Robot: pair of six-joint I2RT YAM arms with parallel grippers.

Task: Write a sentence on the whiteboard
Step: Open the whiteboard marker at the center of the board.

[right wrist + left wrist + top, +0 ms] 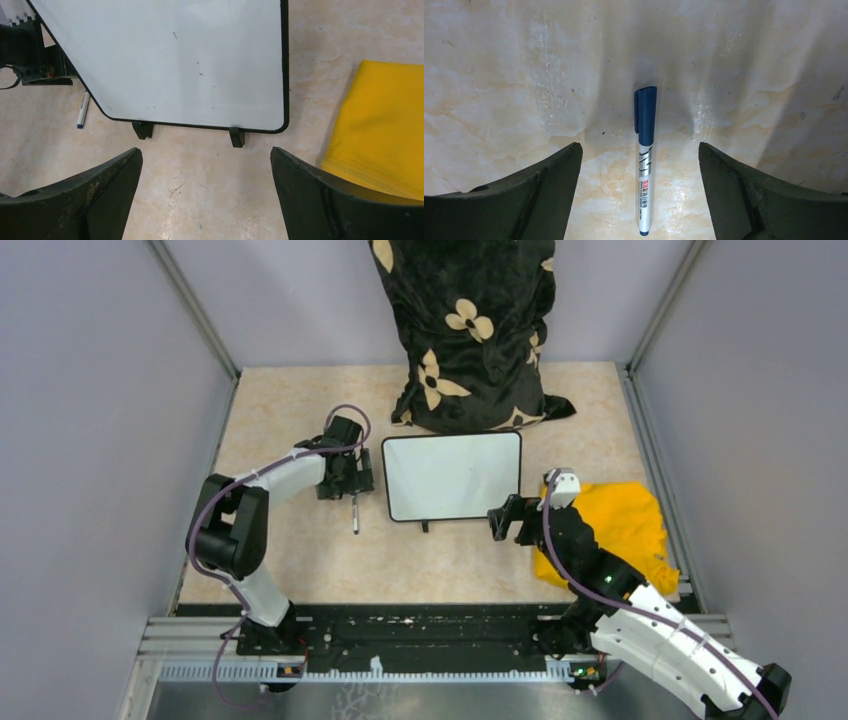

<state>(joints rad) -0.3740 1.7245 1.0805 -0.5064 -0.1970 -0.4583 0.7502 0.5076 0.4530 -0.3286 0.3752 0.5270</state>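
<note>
Dark green jaws of the left gripper [639, 150] stood wide apart over a capped blue-and-white marker [645, 165], which lay flat on the marbled beige table [499, 75] between the fingers and touched neither. Just to that gripper's right the whiteboard [453, 476] stood tilted at mid-table, its two small black feet toward the arms and its white face carrying only a few faint specks. The right gripper [206, 152], likewise spread wide and holding nothing, hovered off the board's near right corner. A yellow cloth [385, 130] lay beside the board, partly beneath the right arm. A black flower-print bundle [470, 330] stood behind the board.
</note>
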